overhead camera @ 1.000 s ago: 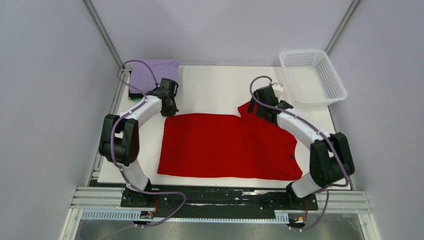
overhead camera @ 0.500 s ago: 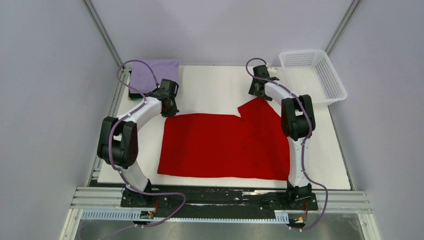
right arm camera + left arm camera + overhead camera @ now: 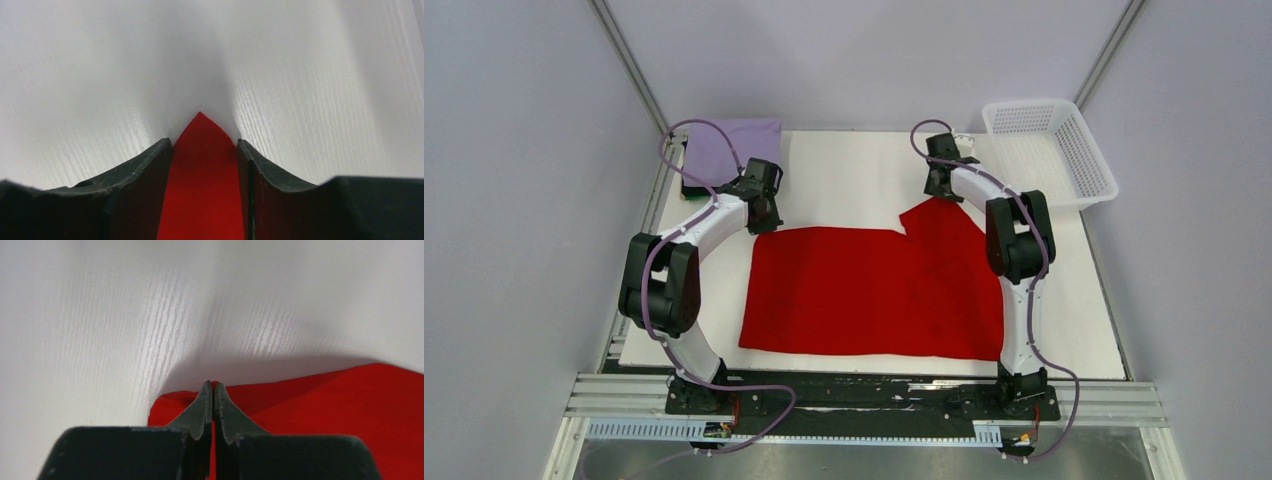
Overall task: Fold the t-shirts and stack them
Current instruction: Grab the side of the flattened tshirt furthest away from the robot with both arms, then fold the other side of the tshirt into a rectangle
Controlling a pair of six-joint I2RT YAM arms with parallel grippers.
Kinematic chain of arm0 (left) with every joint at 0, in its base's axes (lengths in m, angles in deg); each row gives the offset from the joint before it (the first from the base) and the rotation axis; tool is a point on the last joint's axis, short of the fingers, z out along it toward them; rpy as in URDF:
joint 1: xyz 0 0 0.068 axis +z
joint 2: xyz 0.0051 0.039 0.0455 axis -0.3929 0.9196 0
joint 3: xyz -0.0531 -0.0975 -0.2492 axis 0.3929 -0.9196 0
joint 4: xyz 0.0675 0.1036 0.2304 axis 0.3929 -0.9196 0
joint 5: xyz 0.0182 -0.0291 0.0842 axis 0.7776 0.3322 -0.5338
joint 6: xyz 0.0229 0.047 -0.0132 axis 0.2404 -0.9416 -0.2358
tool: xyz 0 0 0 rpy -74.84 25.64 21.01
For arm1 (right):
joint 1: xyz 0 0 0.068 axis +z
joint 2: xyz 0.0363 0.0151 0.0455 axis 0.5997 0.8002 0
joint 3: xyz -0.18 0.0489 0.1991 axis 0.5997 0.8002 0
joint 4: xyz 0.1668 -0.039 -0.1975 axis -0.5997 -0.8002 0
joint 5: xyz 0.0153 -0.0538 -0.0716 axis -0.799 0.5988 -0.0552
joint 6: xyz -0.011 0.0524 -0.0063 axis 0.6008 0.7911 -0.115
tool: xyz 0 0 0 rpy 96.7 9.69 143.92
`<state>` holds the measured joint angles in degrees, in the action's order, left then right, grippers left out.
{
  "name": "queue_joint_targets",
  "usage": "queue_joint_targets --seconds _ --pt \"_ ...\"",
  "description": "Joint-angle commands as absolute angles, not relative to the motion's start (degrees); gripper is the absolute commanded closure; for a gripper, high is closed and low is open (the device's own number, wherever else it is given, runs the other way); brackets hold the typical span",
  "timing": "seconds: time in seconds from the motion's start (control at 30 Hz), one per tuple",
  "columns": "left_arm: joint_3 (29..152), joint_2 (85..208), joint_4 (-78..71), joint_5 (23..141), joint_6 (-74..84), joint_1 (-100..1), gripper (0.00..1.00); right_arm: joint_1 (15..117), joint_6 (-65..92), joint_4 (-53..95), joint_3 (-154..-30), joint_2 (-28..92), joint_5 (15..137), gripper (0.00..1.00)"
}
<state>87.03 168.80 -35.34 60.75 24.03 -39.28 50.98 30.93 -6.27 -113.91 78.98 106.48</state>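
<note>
**Item: red t-shirt** (image 3: 864, 290). It lies spread flat across the middle of the white bench (image 3: 844, 170), in a single layer and not yet folded. One sleeve (image 3: 929, 215) juts out at the far right.

**Item: left pincer** (image 3: 213, 385). Its fingers are pressed together on the shirt's far left corner. A sliver of red shows between them, so it appears to be pinching the cloth there.

**Item: right pincer** (image 3: 204, 142). It is half open, closing, and held low over the bench. The pointed tip of the sleeve lies between its fingers, not gripped.

**Item: lavender t-shirt** (image 3: 729, 150). It sits folded square at the far left corner of the bench, on top of a dark t-shirt (image 3: 690, 190) of which only an edge shows.

**Item: white mesh basket** (image 3: 1034, 103). It stands at the far right, well apart from the cloth.

**Handling note (judgement).** The step looks like taking hold of the far edge at both ends, ready for the first fold.
- The right pincer should close far enough onto the sleeve tip that the thin point cannot slip free.
- Both pincers should then rise together and keep the edge lightly taut.
- Unequal height or speed would skew the fold line or wrinkle the body.
- A one-sided pull could drag the whole shirt across the smooth bench.
</note>
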Motion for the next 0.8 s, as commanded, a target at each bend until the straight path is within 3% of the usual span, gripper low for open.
queue_joint_targets --seconds 0.0,0.4,0.77 --pt "87.12 166.06 -34.61 59.36 23.37 -39.66 1.00 52.04 28.50 -8.37 -113.14 76.90 107.49 0.55" --pt "86.96 164.67 -34.74 59.42 23.35 -39.66 1.00 52.69 26.52 -7.46 -111.53 74.07 110.17 0.99" --pt "82.42 158.98 -34.58 59.52 24.13 -40.73 1.00 56.69 24.76 -5.27 -97.51 59.67 112.01 1.00"
